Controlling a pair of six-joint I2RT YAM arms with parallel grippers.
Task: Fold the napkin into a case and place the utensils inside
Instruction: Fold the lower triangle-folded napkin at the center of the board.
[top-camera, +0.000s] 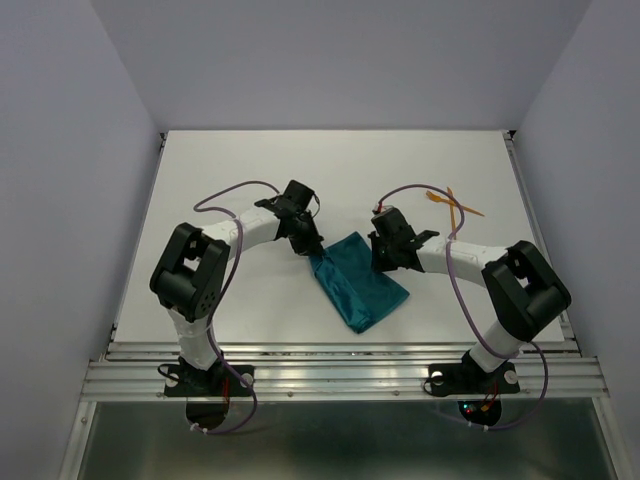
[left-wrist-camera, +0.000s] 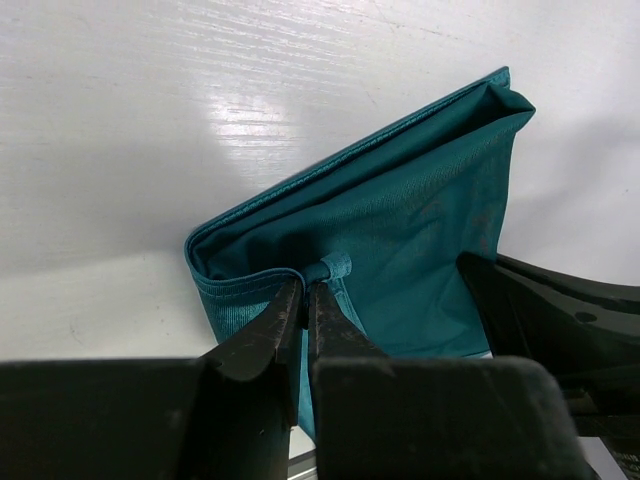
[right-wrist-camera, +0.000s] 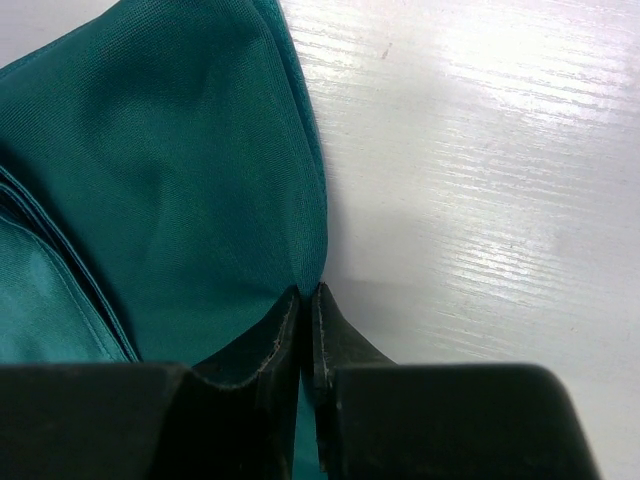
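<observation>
The teal napkin (top-camera: 358, 283) lies folded into a rough rectangle at the table's middle, between my two arms. My left gripper (left-wrist-camera: 305, 288) is shut on the hem at the napkin's (left-wrist-camera: 400, 210) left corner, pinching a small fold of cloth. At the opposite side my right gripper (right-wrist-camera: 308, 292) is shut on the napkin's (right-wrist-camera: 170, 180) right edge, cloth caught between its tips. From above, the left gripper (top-camera: 312, 250) and right gripper (top-camera: 383, 262) flank the napkin's far end. Two orange utensils (top-camera: 453, 203) lie crossed at the back right of the table, away from both grippers.
The white table (top-camera: 250, 180) is walled by pale panels at the back and sides. A metal rail (top-camera: 340, 350) runs along its near edge, where both arm bases stand. Purple cables loop over each arm.
</observation>
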